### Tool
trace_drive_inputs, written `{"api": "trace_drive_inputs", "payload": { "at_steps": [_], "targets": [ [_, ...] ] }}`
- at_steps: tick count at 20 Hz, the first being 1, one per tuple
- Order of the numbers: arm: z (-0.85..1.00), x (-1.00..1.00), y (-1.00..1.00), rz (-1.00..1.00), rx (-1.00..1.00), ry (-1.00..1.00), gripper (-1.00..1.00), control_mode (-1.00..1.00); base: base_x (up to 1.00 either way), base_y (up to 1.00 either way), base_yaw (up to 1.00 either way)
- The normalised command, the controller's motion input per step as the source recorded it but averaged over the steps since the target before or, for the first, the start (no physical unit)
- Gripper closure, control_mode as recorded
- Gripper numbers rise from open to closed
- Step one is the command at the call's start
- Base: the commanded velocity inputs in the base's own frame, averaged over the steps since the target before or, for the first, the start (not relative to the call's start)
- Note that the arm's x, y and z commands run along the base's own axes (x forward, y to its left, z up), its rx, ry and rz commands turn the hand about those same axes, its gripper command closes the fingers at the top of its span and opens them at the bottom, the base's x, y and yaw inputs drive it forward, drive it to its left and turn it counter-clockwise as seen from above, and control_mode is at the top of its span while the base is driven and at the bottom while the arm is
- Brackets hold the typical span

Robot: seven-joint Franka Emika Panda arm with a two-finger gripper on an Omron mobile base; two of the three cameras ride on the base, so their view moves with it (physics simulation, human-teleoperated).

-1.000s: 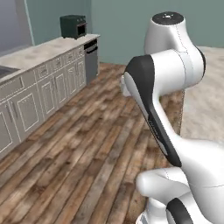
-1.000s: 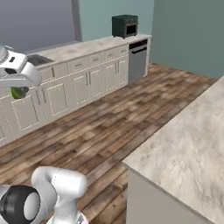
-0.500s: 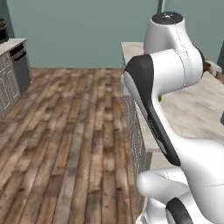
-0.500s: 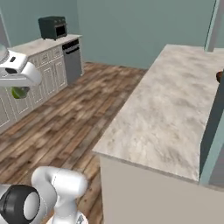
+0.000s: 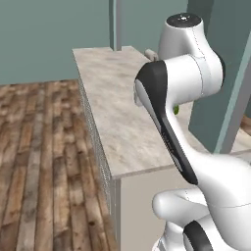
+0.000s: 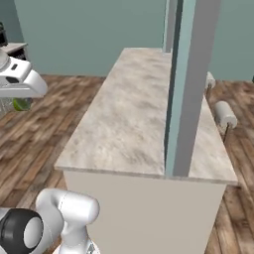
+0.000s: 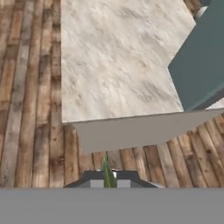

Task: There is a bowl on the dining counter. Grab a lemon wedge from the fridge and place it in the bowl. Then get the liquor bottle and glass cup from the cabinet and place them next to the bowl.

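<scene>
Gripper (image 7: 107, 178) sits at the bottom centre of the hand view, its two dark tips pressed nearly together on a thin green sliver, the lemon wedge (image 7: 106, 171), which stands up between them. In the right base view the same green piece (image 6: 21, 104) hangs under the white hand at the left edge of the frame, over the wood floor. In the left base view a small green patch (image 5: 175, 110) peeks out at the right edge of the arm's elbow.

Beyond the tips in the hand view, the near end of the dining counter (image 7: 113, 65) fills the upper middle of the frame: a beige marbled top with a plain pale grey end wall below it. In the right base view the counter (image 6: 134, 119) runs from the lower centre up toward the top centre.

A teal square pillar (image 6: 186, 84) rises from the counter's right side in the right base view, and it cuts across the upper right of the hand view. To the right of the counter in the right base view, two cushioned stools (image 6: 224, 115) stand close against it, one behind the other.

Brown wood planks (image 5: 34, 162) cover the floor at the left of the left base view, and a flat teal wall (image 6: 89, 34) closes the room at the top.
</scene>
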Motion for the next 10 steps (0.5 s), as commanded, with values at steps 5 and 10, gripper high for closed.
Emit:
{"api": "trace_drive_inputs", "payload": {
  "at_steps": [5,10],
  "targets": [
    [0.00,0.00,0.00,0.00,0.00,0.00,1.00,1.00,-0.28,-1.00,-0.20],
    [0.00,0.00,0.00,0.00,0.00,0.00,1.00,1.00,-0.33,-1.00,-0.19]
  ]
}}
